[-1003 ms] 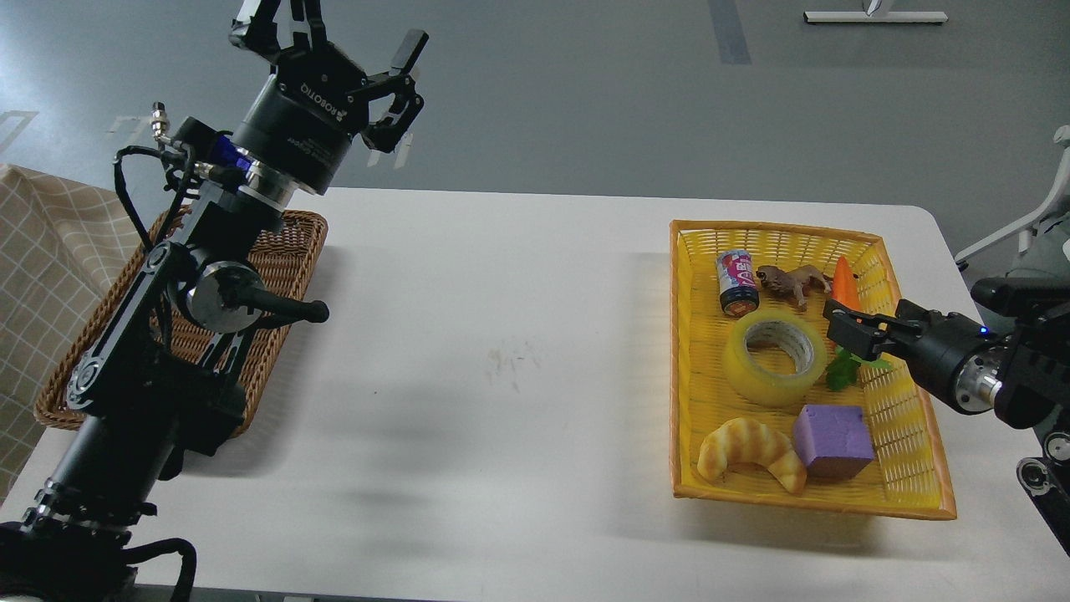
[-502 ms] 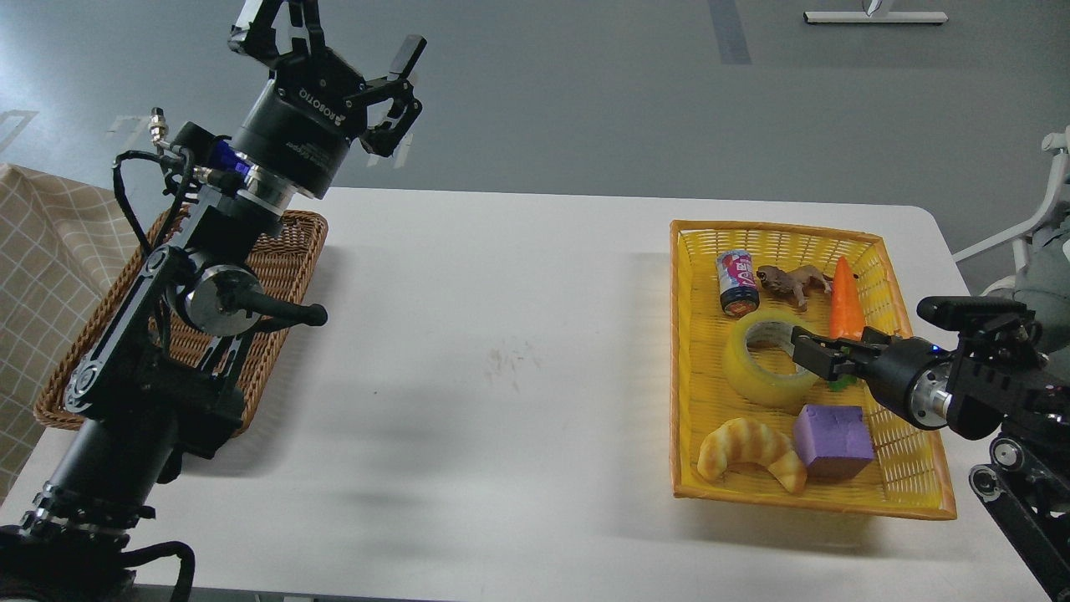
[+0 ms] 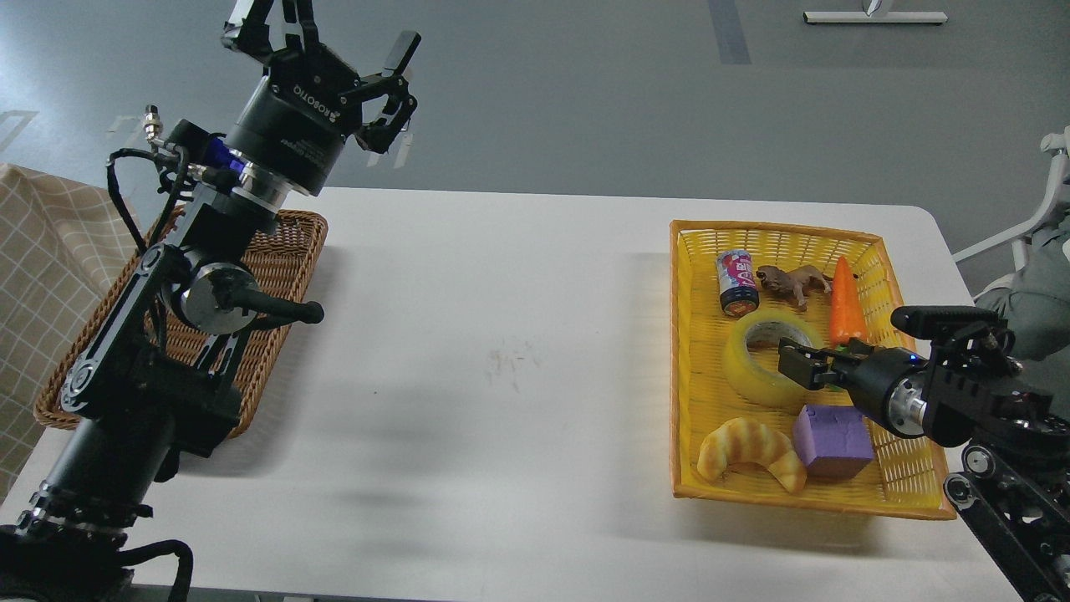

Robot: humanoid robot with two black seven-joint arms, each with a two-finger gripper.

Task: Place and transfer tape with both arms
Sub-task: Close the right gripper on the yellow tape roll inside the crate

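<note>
Over on the right, the yellow plastic basket (image 3: 907,472) holds the thick roll of translucent yellow packing tape (image 3: 752,372) lying flat, with the right gripper (image 3: 790,368) reaching over its rim; it's too dark to tell how its fingers stand. Left gripper (image 3: 334,38) hangs high above the brown wicker tray (image 3: 288,251), fingers spread apart, holding nothing.

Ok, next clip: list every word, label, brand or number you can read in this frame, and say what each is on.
"ROBOTIQ": white letters on the black body of the left gripper, read along its side.
A second, smaller line of print under it on the same body: too small to read.
The can in the yellow basket: a coloured label with large shapes, too blurred to read.
The tape core: no print that I can make out.
</note>
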